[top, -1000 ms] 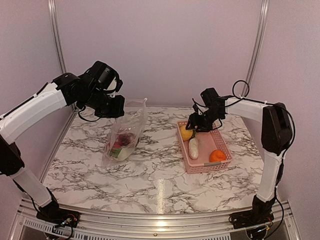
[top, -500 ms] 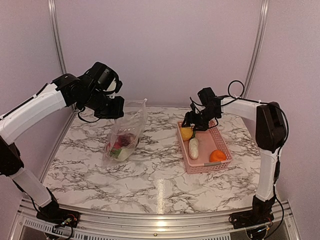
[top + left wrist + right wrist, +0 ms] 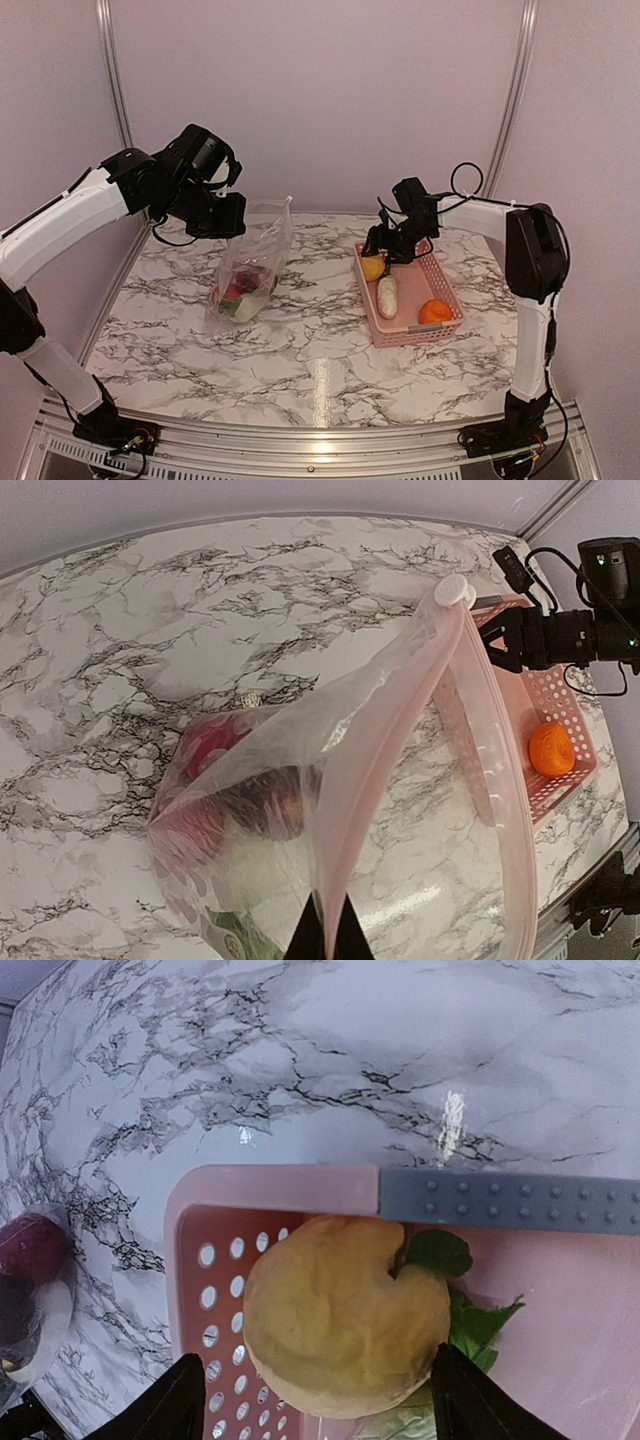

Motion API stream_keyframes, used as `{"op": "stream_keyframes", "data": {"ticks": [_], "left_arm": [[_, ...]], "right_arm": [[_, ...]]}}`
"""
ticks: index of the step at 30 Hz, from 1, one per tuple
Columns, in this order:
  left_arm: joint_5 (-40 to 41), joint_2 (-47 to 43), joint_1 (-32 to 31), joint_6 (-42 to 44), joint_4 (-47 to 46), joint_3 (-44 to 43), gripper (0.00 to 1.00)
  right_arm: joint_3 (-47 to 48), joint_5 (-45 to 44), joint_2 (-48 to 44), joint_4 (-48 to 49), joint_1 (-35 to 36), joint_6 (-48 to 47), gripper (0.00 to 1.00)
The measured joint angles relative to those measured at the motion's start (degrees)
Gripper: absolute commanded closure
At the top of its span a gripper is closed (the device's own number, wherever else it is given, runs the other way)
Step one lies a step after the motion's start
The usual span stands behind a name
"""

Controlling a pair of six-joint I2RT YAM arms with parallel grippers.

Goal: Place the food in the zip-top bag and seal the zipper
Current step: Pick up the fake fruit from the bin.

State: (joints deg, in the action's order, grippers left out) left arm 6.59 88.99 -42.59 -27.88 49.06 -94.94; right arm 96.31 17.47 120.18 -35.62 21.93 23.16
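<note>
My left gripper point(image 3: 232, 215) is shut on the upper edge of the clear zip-top bag point(image 3: 250, 270), holding its mouth up; its tips point(image 3: 328, 942) pinch the film. The bag point(image 3: 330, 780) holds red and dark maroon round fruits, a white piece and a green leaf, resting on the table. The zipper point(image 3: 480, 750) runs along the mouth, with a white slider at its far end. My right gripper point(image 3: 385, 250) is open, its fingers straddling the yellow fruit point(image 3: 345, 1330) in the pink basket point(image 3: 440, 290). A white oblong piece point(image 3: 387, 296) and an orange round one point(image 3: 435, 312) lie in the basket.
A green leaf point(image 3: 470, 1320) lies beside the yellow fruit in the basket's far corner. The basket's rim point(image 3: 270, 1188) carries a grey studded strip point(image 3: 510, 1200). The marble table point(image 3: 320, 340) is edged by walls at the back and sides.
My right gripper has shifted a little left and down over the yellow fruit at the basket's far left corner. The left arm holding the bag has barely moved.
</note>
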Motion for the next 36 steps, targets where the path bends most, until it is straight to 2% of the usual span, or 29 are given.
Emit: {"op": "stream_keyframes", "data": {"ticks": [13,22,26,31,36], "left_arm": [[-0.02,0.00,0.00,-0.02,0.00,0.02,1.00],[-0.07,0.00,0.00,0.02,0.00,0.02,1.00],[-0.07,0.00,0.00,0.07,0.00,0.02,1.00],[-0.11,0.15,0.00,0.28,-0.02,0.02,1.00],[-0.57,1.22,0.00,0.52,-0.44,-0.26,1.00]], "right_arm": [[1.40,-0.66,3.58,-0.02,0.00,0.42,0.21],[2.25,-0.68,4.33,-0.33,0.00,0.59,0.40],[2.25,-1.33,3.91,-0.52,0.00,0.52,0.40],[1.77,-1.77,-0.31,-1.33,0.00,0.52,0.40],[0.61,-1.77,-8.52,-1.20,0.00,0.31,0.40]]}}
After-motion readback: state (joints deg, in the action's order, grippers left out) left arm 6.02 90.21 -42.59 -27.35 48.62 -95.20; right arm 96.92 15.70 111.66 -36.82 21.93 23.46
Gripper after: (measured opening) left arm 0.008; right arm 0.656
